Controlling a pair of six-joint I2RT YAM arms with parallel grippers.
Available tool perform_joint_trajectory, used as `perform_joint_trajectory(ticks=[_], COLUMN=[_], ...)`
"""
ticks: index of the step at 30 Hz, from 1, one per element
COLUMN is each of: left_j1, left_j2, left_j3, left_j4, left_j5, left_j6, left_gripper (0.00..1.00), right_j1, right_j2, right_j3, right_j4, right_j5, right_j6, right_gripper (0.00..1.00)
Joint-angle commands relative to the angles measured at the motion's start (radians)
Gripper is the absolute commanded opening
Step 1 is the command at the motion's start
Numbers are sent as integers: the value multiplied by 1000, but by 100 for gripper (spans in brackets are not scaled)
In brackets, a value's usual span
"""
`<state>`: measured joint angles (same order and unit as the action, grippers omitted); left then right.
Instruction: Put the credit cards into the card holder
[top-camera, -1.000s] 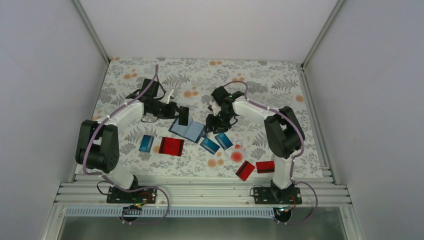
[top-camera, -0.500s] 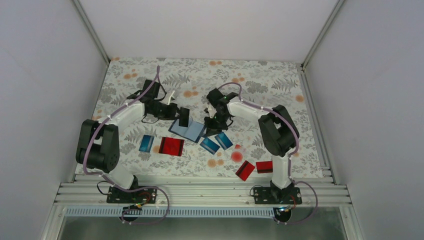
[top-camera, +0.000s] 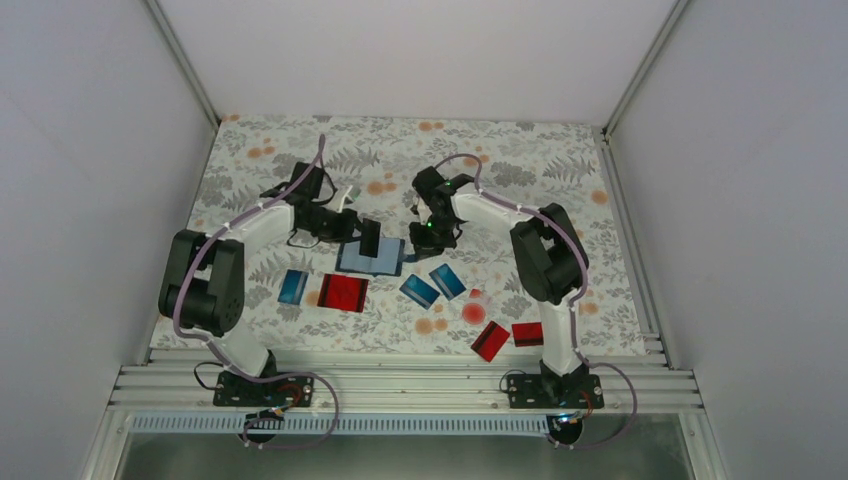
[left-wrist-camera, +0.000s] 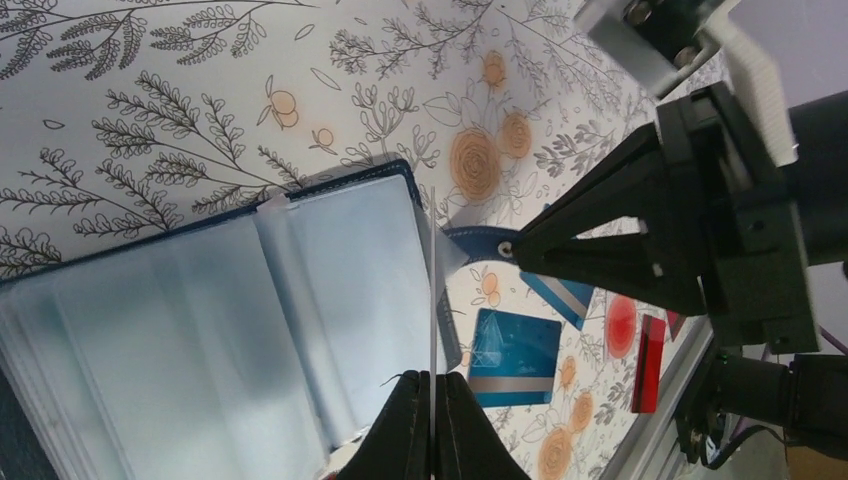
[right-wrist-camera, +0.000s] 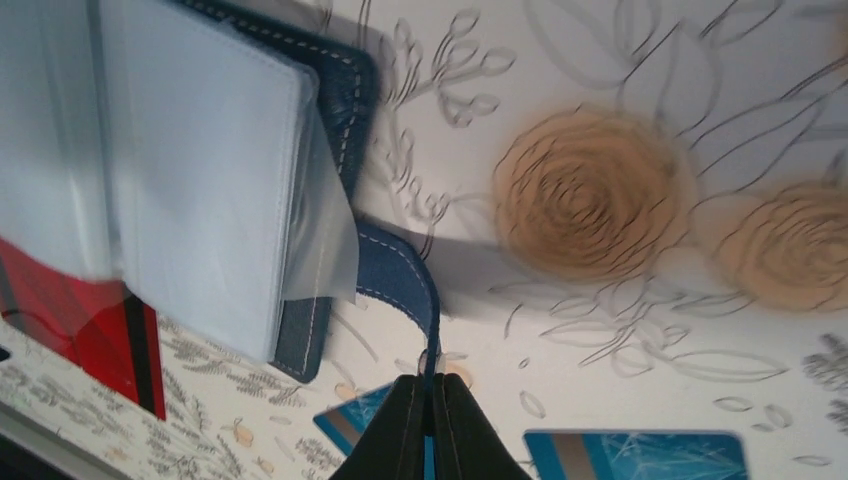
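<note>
Card holder (top-camera: 372, 262) lies open at ctr of table (top-camera: 520, 160). My R gripper (right-wrist-camera: 430, 388) is pinched tight on its blue closure tab (right-wrist-camera: 398, 272). My L gripper (left-wrist-camera: 432, 385) is clamped on a dark card (top-camera: 370, 236), upright over the holder's clear pockets. Red card (top-camera: 343, 293) & blue cards (top-camera: 292, 287) lie loose nearer my bases.

Soft white light falls evenly from above, so the arms (top-camera: 260, 225) throw only faint shadows on the floral table cover (top-camera: 520, 150). The left wrist view is crisp on the print — its top right corner bleaches pale, the right gripper (left-wrist-camera: 520, 248) nearly a silhouette. The right wrist view is soft, perhaps motion blur; the card holder (right-wrist-camera: 347, 75) has clear pockets (right-wrist-camera: 200, 150) that look milky, a grey shadow under its tab (right-wrist-camera: 400, 275).
</note>
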<state>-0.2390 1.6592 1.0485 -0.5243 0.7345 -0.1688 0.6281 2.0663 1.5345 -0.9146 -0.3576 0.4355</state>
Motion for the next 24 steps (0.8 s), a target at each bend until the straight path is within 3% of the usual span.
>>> perform_joint_trajectory(ticks=[1, 9, 24], left_j1=[-8, -13, -34], left_j2=[26, 49, 140], left_j3=[-14, -65, -91], left_j4=[64, 146, 235], left_j5=[-12, -127, -119], left_j6=[-10, -69, -173], left_gripper=[2, 2, 2], right_j1=[-23, -27, -26], right_j2=[26, 33, 36], right_j3=[50, 43, 27], right_j4=[-35, -34, -39], right_j5=[64, 47, 25], right_j6=[-24, -37, -47], right_gripper=[4, 4, 4])
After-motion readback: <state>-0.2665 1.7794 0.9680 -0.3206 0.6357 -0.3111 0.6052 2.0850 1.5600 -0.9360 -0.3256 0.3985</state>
